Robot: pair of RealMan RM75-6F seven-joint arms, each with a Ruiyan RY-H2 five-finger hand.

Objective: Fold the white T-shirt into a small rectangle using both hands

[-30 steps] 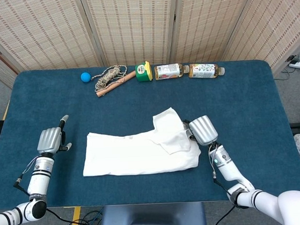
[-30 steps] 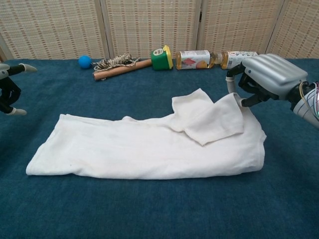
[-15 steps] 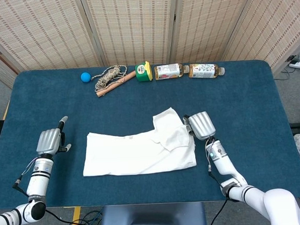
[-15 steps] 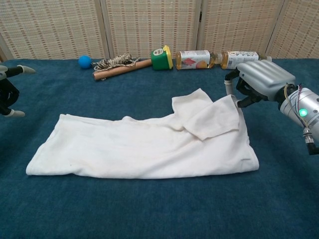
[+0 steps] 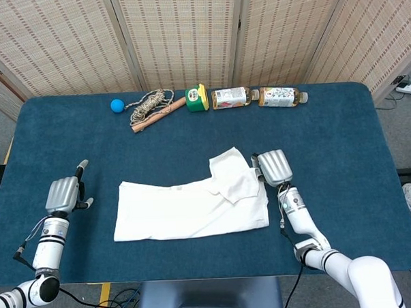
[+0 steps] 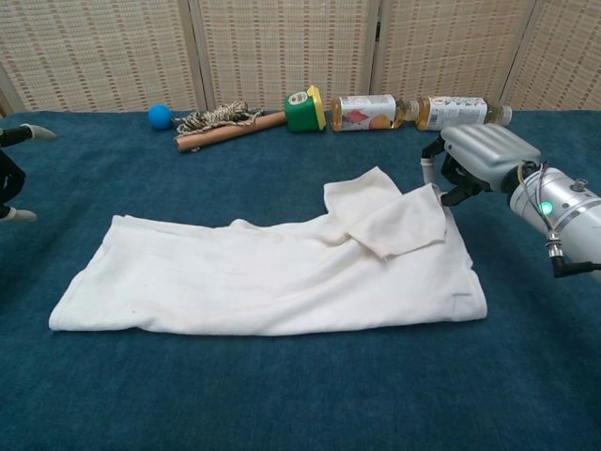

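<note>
The white T-shirt point(image 5: 194, 205) point(image 6: 272, 272) lies as a long folded band across the middle of the blue table point(image 5: 328, 142), with one sleeve flap point(image 6: 394, 221) turned over its right end. My right hand point(image 5: 274, 168) point(image 6: 479, 155) hovers at the shirt's far right corner, fingers curled down and pinching the sleeve flap's edge. My left hand point(image 5: 62, 194) point(image 6: 9, 174) rests well to the left of the shirt, apart from it, fingers spread and holding nothing. The chest view shows only its fingertips at the frame's edge.
Along the table's far edge lie a blue ball point(image 5: 117, 105), a coil of rope on a wooden stick point(image 5: 152, 107), a green and yellow container point(image 5: 197, 98) and two bottles point(image 5: 234, 97) point(image 5: 281, 96) on their sides. Folding screens stand behind.
My right hand moved lower, a little forward and to the left, and the shirt's right end and sleeve flap shifted left with it. My left hand slid slightly left and nearer the front edge.
</note>
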